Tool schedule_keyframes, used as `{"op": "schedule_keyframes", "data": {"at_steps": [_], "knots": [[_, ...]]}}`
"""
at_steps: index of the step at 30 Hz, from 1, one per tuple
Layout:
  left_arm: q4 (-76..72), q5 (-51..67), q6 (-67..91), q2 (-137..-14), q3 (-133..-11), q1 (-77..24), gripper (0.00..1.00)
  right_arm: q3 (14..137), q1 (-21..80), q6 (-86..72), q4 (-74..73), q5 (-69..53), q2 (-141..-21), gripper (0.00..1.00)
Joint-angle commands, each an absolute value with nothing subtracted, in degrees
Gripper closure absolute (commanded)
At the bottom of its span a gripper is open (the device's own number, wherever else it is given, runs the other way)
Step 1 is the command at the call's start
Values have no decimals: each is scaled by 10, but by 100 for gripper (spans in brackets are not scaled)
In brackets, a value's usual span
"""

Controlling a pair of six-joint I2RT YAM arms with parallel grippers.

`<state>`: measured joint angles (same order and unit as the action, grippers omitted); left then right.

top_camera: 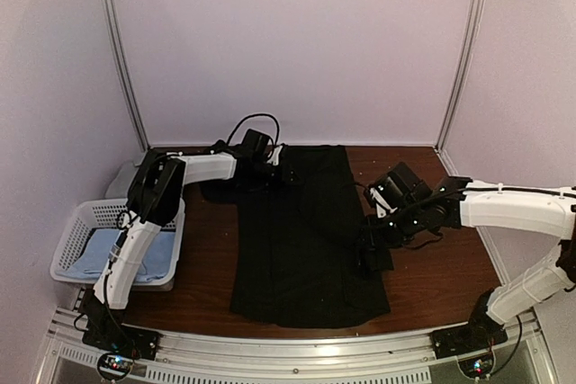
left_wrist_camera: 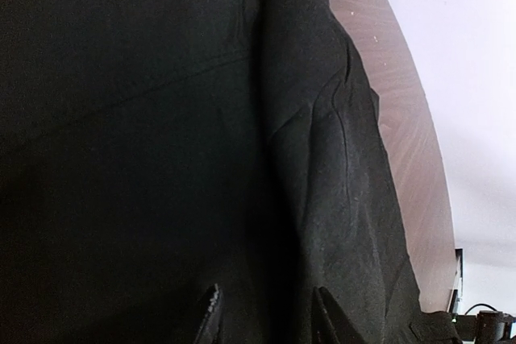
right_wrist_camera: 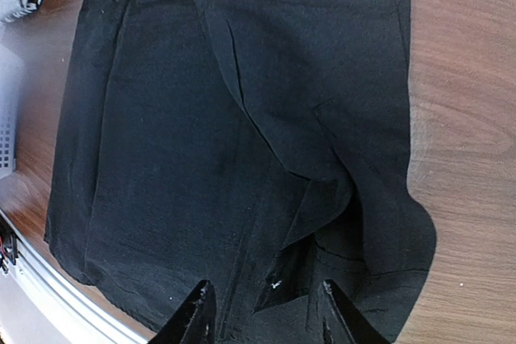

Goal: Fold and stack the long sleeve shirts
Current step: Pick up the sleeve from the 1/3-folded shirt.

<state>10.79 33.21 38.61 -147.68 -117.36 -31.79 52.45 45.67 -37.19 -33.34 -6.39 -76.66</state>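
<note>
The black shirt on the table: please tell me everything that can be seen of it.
The black shirt is plain, matte, soft cloth. It lies flat on the brown wooden table as a long strip, with a layer folded over along its right side, some creases and one tiny white mark. The left pincer is at its far left corner and the right pincer at its right edge; both have fingers apart over the cloth.

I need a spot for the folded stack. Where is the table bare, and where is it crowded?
Bare table lies right of the black shirt, nearer than the right gripper, plus a narrow strip between shirt and white basket. Crowded: far left, where the left gripper sits at the shirt's top, and the shirt-covered centre.
</note>
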Motion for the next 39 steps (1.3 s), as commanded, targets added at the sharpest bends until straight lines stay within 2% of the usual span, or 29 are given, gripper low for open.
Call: {"op": "schedule_keyframes", "data": {"at_steps": [1,25,28,33,35,39], "knots": [[94,330,374,-1440,-1165,-313,62,531,468,-386,-309,-70,-792,56],[93,332,372,-1433,-1145,-309,62,472,468,-392,-259,-129,-861,59],[93,334,372,-1432,-1142,-307,62,484,467,-384,-274,-126,-861,69],[93,334,371,-1432,-1142,-305,62,508,462,-362,-300,-146,-852,95],[92,335,371,-1432,-1142,-305,62,516,461,-354,-296,-183,-844,99],[92,337,370,-1431,-1143,-304,62,525,461,-344,-279,-279,-824,100]]}}
